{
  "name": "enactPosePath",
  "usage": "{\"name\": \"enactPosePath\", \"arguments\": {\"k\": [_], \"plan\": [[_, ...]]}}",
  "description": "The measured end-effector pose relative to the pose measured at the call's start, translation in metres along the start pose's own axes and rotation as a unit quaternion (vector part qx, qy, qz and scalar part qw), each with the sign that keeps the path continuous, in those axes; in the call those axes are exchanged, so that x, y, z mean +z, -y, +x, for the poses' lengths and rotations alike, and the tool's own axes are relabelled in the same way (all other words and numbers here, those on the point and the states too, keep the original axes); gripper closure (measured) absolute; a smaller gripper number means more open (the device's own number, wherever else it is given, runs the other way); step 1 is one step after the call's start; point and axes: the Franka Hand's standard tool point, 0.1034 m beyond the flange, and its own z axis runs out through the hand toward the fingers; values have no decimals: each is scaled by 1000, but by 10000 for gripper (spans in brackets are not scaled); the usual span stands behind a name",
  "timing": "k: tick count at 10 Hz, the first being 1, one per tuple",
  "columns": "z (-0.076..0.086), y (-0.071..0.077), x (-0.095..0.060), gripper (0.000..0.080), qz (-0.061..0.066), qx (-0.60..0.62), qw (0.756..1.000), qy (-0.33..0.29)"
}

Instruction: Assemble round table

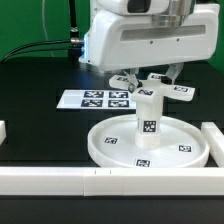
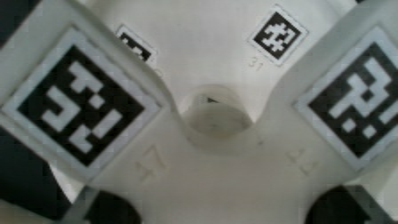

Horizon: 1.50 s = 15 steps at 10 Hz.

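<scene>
The round disc lies flat near the front rail. The short post stands upright on its central hub. The cross-shaped foot sits on top of the post, its tagged arms spread out. My gripper comes down from above and is shut on the foot. In the wrist view the foot fills the picture, with the round post showing between two arms and tags on its arms. The centre of the foot is between my dark fingertips, and my gripper is closed on it.
The marker board lies behind the disc toward the exterior view's left. Long white rails border the front, the right and the left edge. Cables run along the back left.
</scene>
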Motion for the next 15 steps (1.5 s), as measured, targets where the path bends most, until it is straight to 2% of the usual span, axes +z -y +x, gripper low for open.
{"name": "enactPosePath", "arguments": {"k": [2, 3, 5, 6, 10, 12, 14, 15], "plan": [[-4, 0, 2, 356, 26, 151, 988, -13], [-6, 1, 3, 355, 43, 241, 969, -11], [-5, 2, 2, 354, 53, 352, 934, -11], [-5, 1, 2, 354, 53, 363, 930, -10], [-4, 1, 2, 354, 55, 480, 876, -5], [-3, 1, 2, 354, 75, 619, 782, -4], [0, 0, 2, 354, 79, 713, 696, -9], [3, -1, 2, 354, 87, 745, 661, -25]]}}
